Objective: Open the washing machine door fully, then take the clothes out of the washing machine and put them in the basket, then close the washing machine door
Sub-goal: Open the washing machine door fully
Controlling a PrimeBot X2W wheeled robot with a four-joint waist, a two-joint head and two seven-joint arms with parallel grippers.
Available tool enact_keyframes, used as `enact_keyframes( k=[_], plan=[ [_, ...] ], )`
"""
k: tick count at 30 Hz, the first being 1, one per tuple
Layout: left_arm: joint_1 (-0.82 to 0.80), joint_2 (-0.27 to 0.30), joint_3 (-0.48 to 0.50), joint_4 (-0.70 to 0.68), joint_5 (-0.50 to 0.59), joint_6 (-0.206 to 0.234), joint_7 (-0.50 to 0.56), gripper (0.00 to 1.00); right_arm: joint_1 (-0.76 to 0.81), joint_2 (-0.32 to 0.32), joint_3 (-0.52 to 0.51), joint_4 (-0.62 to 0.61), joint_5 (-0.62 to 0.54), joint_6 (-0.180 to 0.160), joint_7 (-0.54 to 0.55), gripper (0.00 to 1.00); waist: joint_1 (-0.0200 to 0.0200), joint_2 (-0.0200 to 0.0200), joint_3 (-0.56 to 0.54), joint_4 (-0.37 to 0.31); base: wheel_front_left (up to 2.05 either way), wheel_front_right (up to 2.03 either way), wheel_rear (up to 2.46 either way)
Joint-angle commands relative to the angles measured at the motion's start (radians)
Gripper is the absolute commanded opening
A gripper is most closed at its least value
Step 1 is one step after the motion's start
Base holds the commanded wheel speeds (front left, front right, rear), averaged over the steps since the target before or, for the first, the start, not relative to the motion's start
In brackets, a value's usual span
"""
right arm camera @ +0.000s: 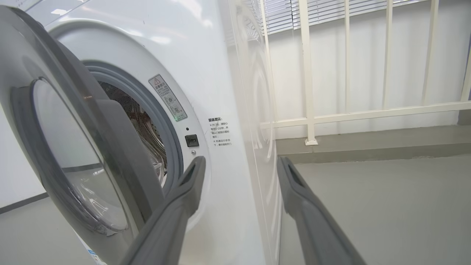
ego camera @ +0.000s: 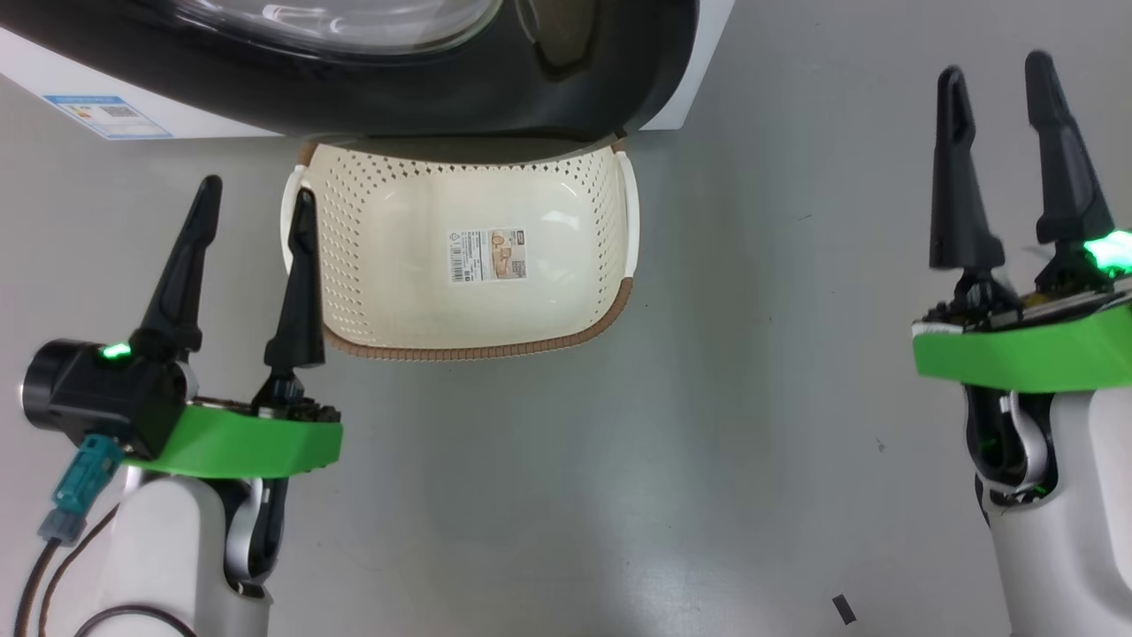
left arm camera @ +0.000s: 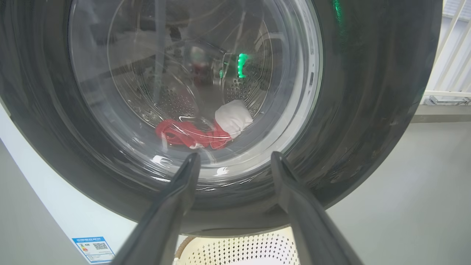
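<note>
Left gripper [ego camera: 257, 195], lower left of the head view: fingers spread wide, holding nothing. Right gripper [ego camera: 995, 69], at the right edge: fingers likewise spread, holding nothing. The washing machine door [ego camera: 424, 106] spans the top of that frame; in the right wrist view it stands ajar at left. The clothes [left arm camera: 191, 134] lie in the drum, centre of the left wrist view. The basket [ego camera: 354, 265] sits on the grey floor [ego camera: 707, 442] just below the door. A white railing [right arm camera: 307, 73] stands at the upper right of the right wrist view.

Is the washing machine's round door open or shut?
Partly open: the black-rimmed round glass door stands swung away from the grey rubber ring on the white washing machine.
</note>
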Motion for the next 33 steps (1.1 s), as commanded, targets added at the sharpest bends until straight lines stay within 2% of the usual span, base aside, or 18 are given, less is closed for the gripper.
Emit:
enact_keyframes(
  k=[1,11,33],
  plan=[
    [0.008,0.032,0.035,-0.032,-0.006,-0.005,-0.007,1.00,0.029,0.010,0.016,-0.031,-0.018,0.007,-0.006,1.00,0.0000,0.0000,0.000,0.002,0.00,0.00,0.00],
    [0.011,0.031,0.040,-0.042,-0.005,-0.005,-0.007,1.00,0.086,0.021,-0.006,-0.061,-0.075,0.007,-0.006,1.00,0.0000,0.0000,0.004,0.014,0.00,0.00,0.00],
    [0.011,0.028,0.031,-0.043,-0.001,-0.005,-0.007,1.00,0.111,0.022,0.000,-0.074,-0.054,0.007,-0.006,1.00,0.0000,0.0000,0.001,0.022,0.00,0.00,0.00]
  ],
)
